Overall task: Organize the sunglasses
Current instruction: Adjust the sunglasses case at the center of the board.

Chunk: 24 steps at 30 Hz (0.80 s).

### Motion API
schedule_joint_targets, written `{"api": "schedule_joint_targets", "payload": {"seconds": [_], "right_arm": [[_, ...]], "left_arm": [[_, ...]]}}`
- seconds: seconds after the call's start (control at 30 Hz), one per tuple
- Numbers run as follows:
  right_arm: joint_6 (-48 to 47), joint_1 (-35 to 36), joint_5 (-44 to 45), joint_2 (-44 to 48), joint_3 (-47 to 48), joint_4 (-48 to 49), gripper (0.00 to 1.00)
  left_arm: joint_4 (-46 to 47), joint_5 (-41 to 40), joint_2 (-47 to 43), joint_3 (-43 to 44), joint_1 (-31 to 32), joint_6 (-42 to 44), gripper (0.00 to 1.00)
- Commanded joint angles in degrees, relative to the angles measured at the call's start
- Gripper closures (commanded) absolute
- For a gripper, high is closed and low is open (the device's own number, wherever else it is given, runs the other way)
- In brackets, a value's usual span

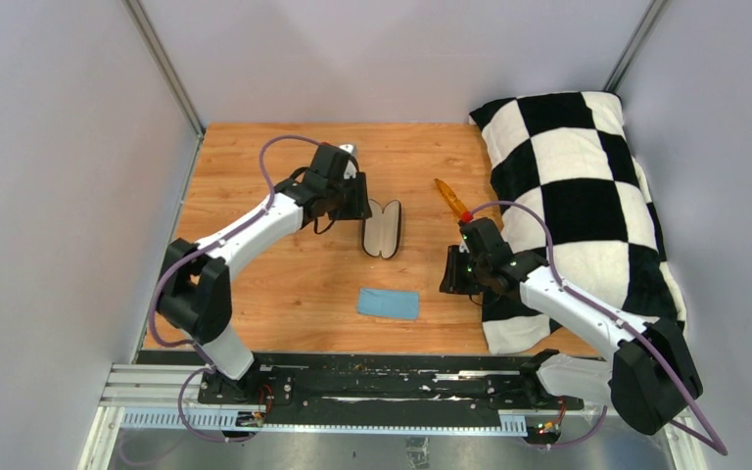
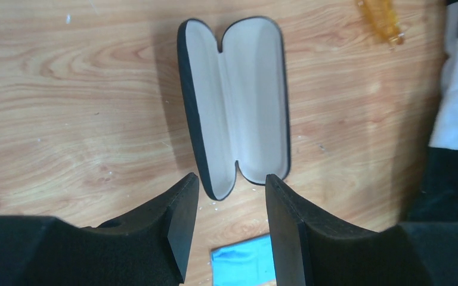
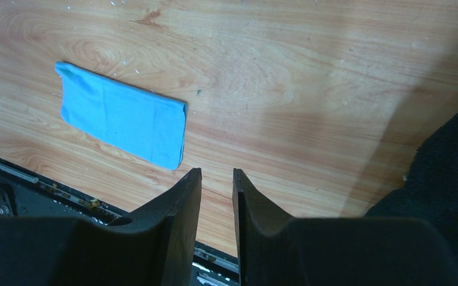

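The amber-orange sunglasses (image 1: 449,199) lie folded on the wooden table beside the checkered cushion; the left wrist view catches them at its top right edge (image 2: 381,18). A black glasses case (image 1: 382,227) lies wide open, pale lining up (image 2: 235,101). My left gripper (image 1: 357,201) hovers just left of the case, open, with nothing between its fingers (image 2: 231,179). My right gripper (image 1: 453,279) hangs over bare wood in front of the sunglasses; its jaws stand a little apart with nothing in the gap (image 3: 217,173).
A light-blue cloth (image 1: 389,303) lies flat near the front of the table (image 3: 122,122). A black-and-white checkered cushion (image 1: 587,206) fills the right side. Grey walls close in the table, and a black rail (image 1: 382,377) runs along its near edge.
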<state>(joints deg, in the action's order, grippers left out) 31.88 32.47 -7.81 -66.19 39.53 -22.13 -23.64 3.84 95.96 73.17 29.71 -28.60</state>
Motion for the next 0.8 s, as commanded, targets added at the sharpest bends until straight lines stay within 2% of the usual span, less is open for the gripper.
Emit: {"api": "schedule_joint_targets", "payload": {"seconds": [0.0, 0.13, 0.47, 0.77], "right_arm": [[-0.87, -0.13, 1.65, -0.52, 0.62, -1.84, 0.68], [-0.92, -0.13, 1.71, -0.57, 0.99, -1.72, 0.69], [-1.27, -0.13, 2.14, -0.82, 1.36, -1.69, 0.69], [-1.24, -0.13, 2.23, -0.60, 0.64, -1.60, 0.68]], "left_arm": [[-2.51, -1.17, -4.41, -0.60, 0.00, 1.72, 0.51], [-2.24, 2.91, -3.96, -1.63, 0.12, 1.33, 0.51], [1.05, 3.82, -1.85, -6.46, 0.78, -0.81, 0.51], [1.80, 4.67, 1.40, -4.66, 0.74, -0.04, 0.52]]}}
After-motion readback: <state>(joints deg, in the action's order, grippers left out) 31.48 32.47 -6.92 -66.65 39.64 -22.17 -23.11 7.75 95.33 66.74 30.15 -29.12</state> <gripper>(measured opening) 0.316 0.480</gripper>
